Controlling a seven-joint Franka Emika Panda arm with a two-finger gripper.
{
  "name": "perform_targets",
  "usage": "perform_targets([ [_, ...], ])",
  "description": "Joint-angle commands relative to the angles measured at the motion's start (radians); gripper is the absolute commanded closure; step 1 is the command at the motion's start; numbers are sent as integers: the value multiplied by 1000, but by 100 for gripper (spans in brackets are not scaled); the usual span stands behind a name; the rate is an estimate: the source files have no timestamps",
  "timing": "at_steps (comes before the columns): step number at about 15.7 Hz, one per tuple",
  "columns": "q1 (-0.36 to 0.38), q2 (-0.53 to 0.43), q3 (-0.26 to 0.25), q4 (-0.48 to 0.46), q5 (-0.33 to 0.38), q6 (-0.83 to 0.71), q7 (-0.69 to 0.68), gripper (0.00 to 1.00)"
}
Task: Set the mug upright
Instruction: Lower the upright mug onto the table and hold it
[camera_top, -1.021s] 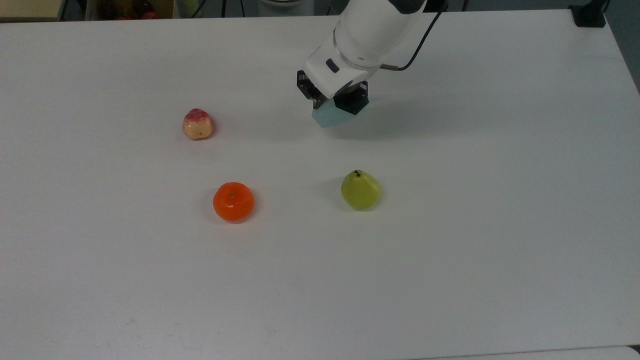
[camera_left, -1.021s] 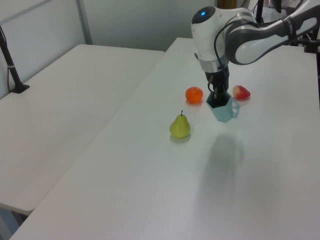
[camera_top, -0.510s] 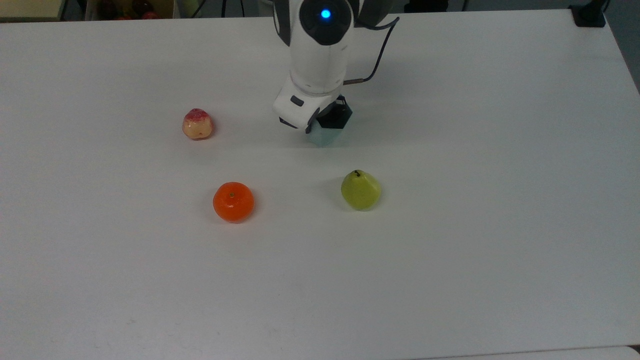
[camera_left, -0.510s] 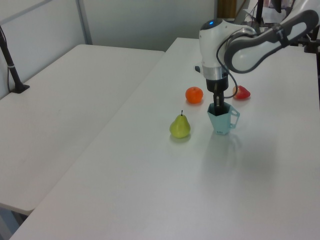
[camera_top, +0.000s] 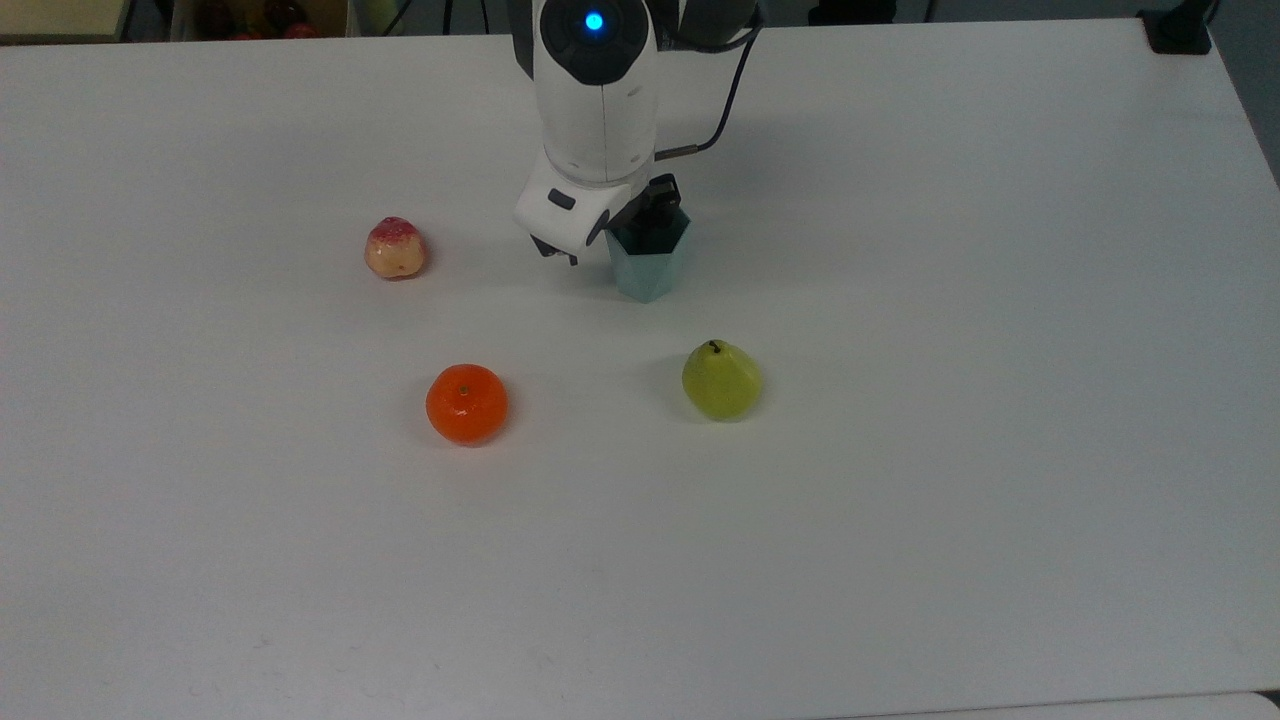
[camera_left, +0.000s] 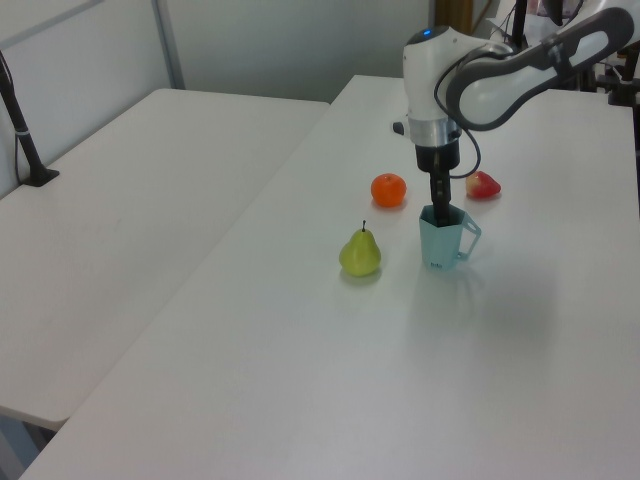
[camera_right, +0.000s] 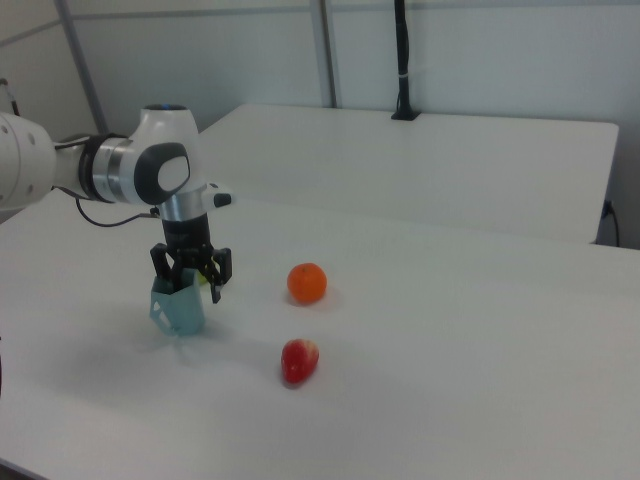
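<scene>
The mug (camera_top: 648, 270) is pale blue-teal with faceted sides and a dark inside. It stands upright on the white table (camera_top: 900, 500), mouth up. In the left view the mug (camera_left: 440, 245) shows a handle on the left view's right side. My gripper (camera_top: 640, 228) points straight down over its rim, with one finger reaching inside the mug and the jaws opening to let go of the rim wall. In the left view the gripper (camera_left: 439, 208) comes down vertically into the mouth. In the right view the gripper (camera_right: 190, 280) sits on top of the mug (camera_right: 180, 312).
A green pear (camera_top: 721, 380) lies just in front of the mug in the top view. An orange (camera_top: 467, 403) sits front left, and a red-and-yellow fruit (camera_top: 395, 248) lies on the top view's left. A black post base (camera_top: 1180, 30) stands at the far right corner.
The mug hung tilted in the gripper above the table a second ago. It has since been turned mouth-up and lowered onto the table, and the wrist has swung to vertical.
</scene>
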Motion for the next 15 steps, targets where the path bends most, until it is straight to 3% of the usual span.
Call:
perform_targets([
  [1,2,-126,-7,12,-31,-104,68,0],
  [4,2,-227,-21,18,-93,-178,162,0],
  [9,5,-367,-102,23,-81,-256,159,0],
  [15,0,-378,-134,69,-64,-315,159,0],
])
